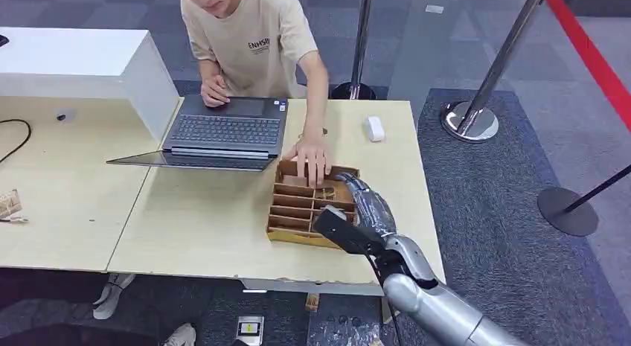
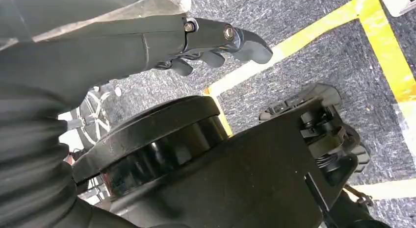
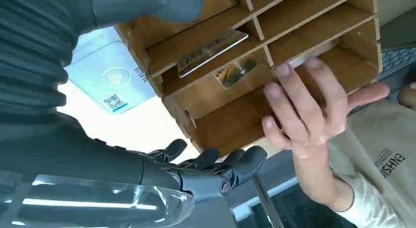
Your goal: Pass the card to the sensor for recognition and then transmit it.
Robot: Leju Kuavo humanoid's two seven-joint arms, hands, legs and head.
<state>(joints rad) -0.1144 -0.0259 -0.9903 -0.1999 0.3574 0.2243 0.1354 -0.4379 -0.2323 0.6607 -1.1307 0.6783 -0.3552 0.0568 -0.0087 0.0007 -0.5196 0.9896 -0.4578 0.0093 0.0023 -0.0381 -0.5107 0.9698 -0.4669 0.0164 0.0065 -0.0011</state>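
**Robot hand over the card rack, person reaching in**

Pale wooden tabletop (image 1: 208, 227) on grey carpet carries a brown wooden rack of slotted compartments (image 1: 298, 212) near its right front edge. Two cards lie in the rack's compartments: a thin silvery card (image 3: 211, 52) and, in the next slot, a smaller patterned card (image 3: 235, 71). Just beside the rack sits a light blue contactless sensor pad (image 3: 110, 81). The right hand (image 1: 364, 201) hovers over the rack, fingers loosely apart and holding nothing. A person's hand (image 1: 312, 156) reaches into the rack's far side. Behind it lies an open grey laptop (image 1: 223, 134). The left hand (image 2: 216, 39) hangs over the carpet, fingers curled and empty.
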